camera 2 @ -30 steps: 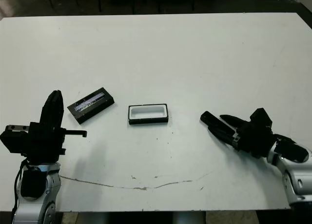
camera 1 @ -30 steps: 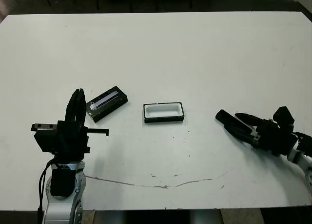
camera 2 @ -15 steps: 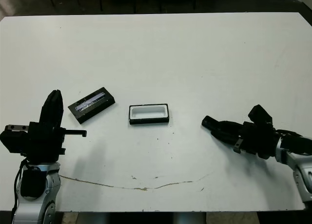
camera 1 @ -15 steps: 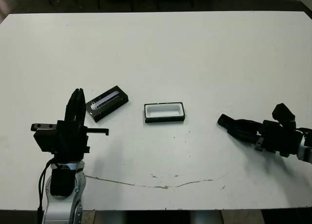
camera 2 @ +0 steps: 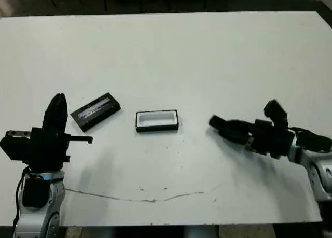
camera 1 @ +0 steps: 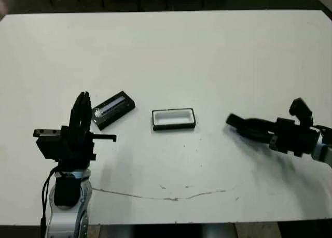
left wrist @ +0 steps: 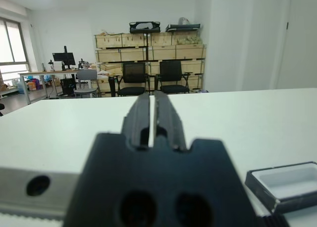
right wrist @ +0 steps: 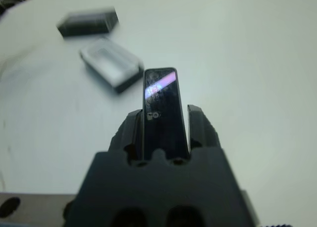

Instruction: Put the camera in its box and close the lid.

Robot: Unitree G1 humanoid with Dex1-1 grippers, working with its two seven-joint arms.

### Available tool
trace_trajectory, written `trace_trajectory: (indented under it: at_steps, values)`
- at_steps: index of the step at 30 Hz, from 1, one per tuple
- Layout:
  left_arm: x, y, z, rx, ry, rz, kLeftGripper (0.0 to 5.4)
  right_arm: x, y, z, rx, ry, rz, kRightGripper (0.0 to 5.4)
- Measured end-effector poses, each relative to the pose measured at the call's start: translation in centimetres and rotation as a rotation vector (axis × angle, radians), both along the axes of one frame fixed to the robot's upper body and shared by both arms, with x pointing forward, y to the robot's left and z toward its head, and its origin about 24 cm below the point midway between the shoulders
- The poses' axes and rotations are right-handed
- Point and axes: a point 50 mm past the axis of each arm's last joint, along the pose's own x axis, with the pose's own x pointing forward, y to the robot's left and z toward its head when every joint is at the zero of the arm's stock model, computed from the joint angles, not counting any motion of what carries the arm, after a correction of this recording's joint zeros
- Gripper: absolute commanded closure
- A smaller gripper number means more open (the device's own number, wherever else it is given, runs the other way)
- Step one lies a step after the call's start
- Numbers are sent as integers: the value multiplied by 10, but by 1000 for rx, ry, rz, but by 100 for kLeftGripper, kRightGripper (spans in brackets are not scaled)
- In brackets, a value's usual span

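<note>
The box (camera 1: 174, 119), a black tray with a white inside, lies open near the table's middle. To its left lies the lid (camera 1: 113, 109), a black slab with a silvery stripe, set at an angle. My right gripper (camera 1: 258, 129) is to the right of the box and shut on the camera (right wrist: 160, 106). The camera's glossy purple end sticks out past the fingers toward the box (right wrist: 110, 64), with a gap of bare table between them. My left gripper (camera 1: 81, 108) stands shut and holds nothing, just left of the lid.
A thin crack line (camera 1: 171, 197) runs across the white table (camera 1: 207, 56) near its front edge. In the left wrist view, chairs and shelves of wooden crates (left wrist: 148, 49) stand beyond the table's far edge.
My right gripper has lifted slightly and carried the camera a little nearer to the box. The left arm, the lid and the box have not moved.
</note>
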Motion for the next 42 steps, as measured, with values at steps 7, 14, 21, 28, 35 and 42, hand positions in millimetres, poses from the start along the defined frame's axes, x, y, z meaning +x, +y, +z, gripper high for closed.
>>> trace_trajectory:
  at_steps: [7, 14, 21, 28, 35, 42]
  values:
    - [0, -3, -2, -2, 6, -1, 540, 37, 45, 34, -21, -48, 205, 442]
    - [-2, -4, -3, 2, 5, 12, 540, 66, 70, 24, -176, -18, 365, 442]
    - [-4, -4, -5, -4, 11, 21, 540, 68, 107, 29, -366, -53, 512, 442]
    - [-4, -4, -5, -5, 3, 19, 540, 67, 120, 24, -419, -2, 558, 442]
    - [-4, -5, -6, -7, 6, 16, 540, 66, 127, 25, -437, 3, 584, 442]
    - [-4, -5, -6, -7, 3, 15, 540, 63, 135, 26, -506, 14, 594, 442]
